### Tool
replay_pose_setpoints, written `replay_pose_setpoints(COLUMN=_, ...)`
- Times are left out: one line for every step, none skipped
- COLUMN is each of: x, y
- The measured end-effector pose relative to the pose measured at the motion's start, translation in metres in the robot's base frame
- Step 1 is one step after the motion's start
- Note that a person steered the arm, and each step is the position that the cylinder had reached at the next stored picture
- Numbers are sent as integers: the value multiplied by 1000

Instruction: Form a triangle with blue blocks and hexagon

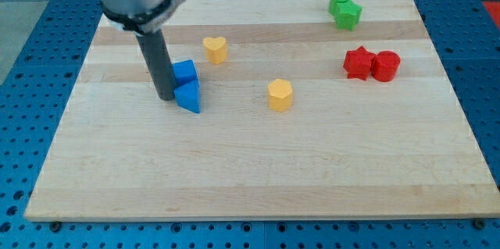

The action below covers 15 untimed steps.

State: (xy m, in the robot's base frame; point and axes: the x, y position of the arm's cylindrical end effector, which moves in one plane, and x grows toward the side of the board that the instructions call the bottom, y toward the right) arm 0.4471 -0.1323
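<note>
Down on the board (pixel 250 194), my tip (pixel 165 97) holds nothing, touching the blue triangle (pixel 188 97) below the blue cube (pixel 184 71). Yellow hexagon (pixel 280 94) sits well apart, rightward; no writing shows.

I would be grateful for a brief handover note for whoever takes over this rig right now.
My tip is down on the wooden board, at the left side of the two blue blocks, apparently touching them.
The blue cube and the blue triangular block sit together, the cube nearer the view's top.
The yellow hexagon stands apart to their right.
The yellow heart, the red pair and the green pair are not part of the job.
Done: the blue blocks are grouped.
Left: spread the blue blocks and the hexagon into a clear triangle.
</note>
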Motion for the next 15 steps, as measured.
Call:
replay_pose_setpoints(x=27, y=36)
replay_pose_setpoints(x=30, y=27)
replay_pose_setpoints(x=1, y=7)
replay_pose_setpoints(x=-10, y=28)
replay_pose_setpoints(x=23, y=59)
replay_pose_setpoints(x=39, y=70)
replay_pose_setpoints(x=38, y=70)
replay_pose_setpoints(x=38, y=70)
replay_pose_setpoints(x=16, y=72)
replay_pose_setpoints(x=8, y=93)
replay_pose_setpoints(x=5, y=99)
replay_pose_setpoints(x=3, y=120)
replay_pose_setpoints(x=7, y=179)
replay_pose_setpoints(x=14, y=201)
replay_pose_setpoints(x=19, y=191)
